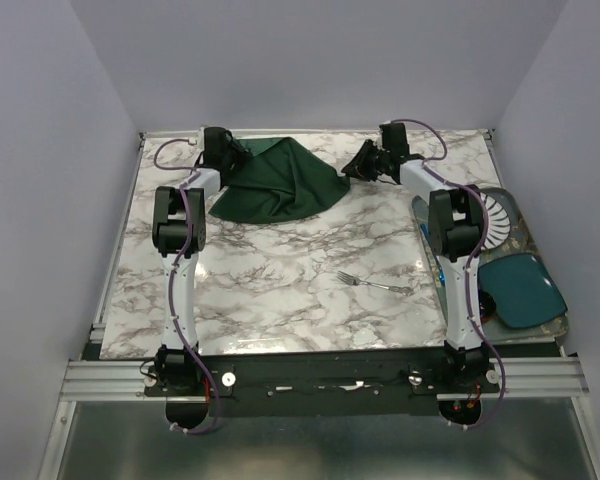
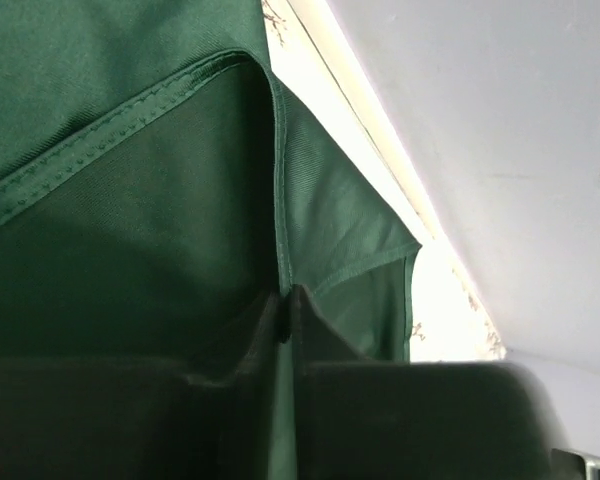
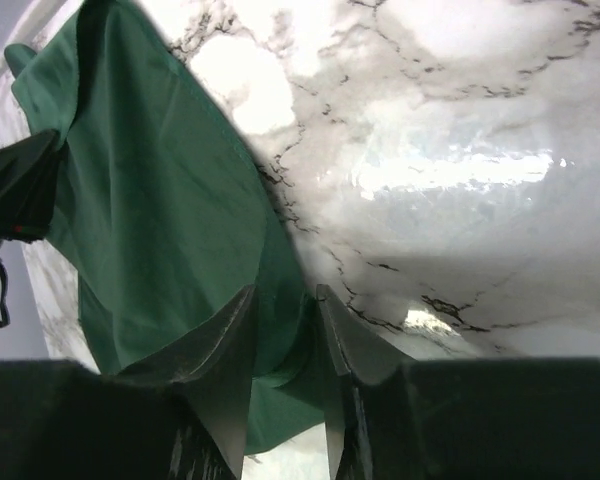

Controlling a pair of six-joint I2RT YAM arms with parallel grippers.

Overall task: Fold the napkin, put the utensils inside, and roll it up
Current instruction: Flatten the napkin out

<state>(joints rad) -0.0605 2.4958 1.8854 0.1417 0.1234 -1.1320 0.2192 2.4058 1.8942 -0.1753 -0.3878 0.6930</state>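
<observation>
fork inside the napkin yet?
No, the fork lies alone on the marble table, well apart from the napkin at the far edge.

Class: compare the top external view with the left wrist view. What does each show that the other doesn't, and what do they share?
Only the top external view shows the fork lying alone on the marble table and the teal dish at the right. Only the left wrist view shows the stitched hem of the napkin up close, pinched in the jaws of the left gripper. Both show the dark green napkin and some marble.
</observation>
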